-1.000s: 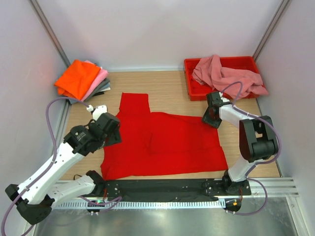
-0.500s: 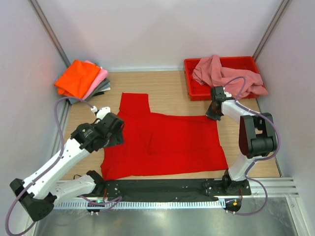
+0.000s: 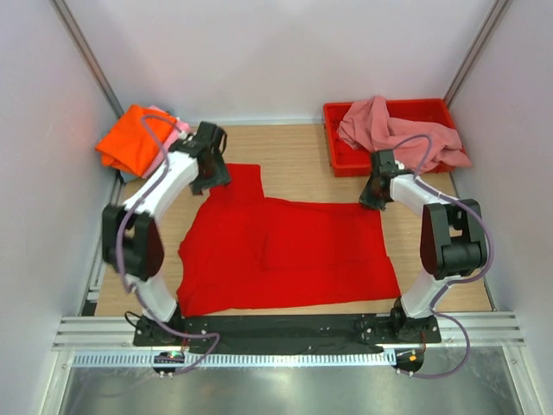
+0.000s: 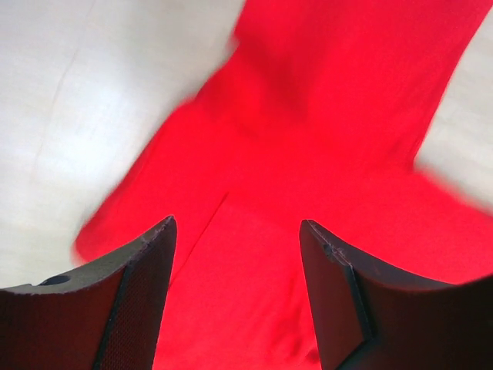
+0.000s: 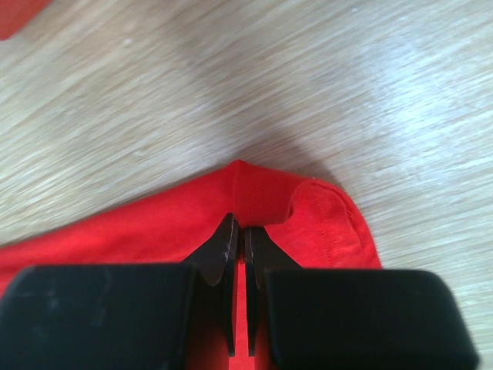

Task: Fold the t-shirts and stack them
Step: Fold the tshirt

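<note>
since half a second ago, my left tool [image 4: 235,225] is swinging down over the far sleeve of the red t-shirt [image 3: 285,251] — spread wide, hovering. right tool [image 5: 239,235] is pinching that shirt's far right corner — it's lying flat on the surface [image 3: 294,147].

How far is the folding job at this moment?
Done: folded stack, orange on top, far left. In hand: the red t-shirt lies spread; right end effector pinches its corner, left end effector open above it. Left: the pink shirt crumpled in the tray.
</note>
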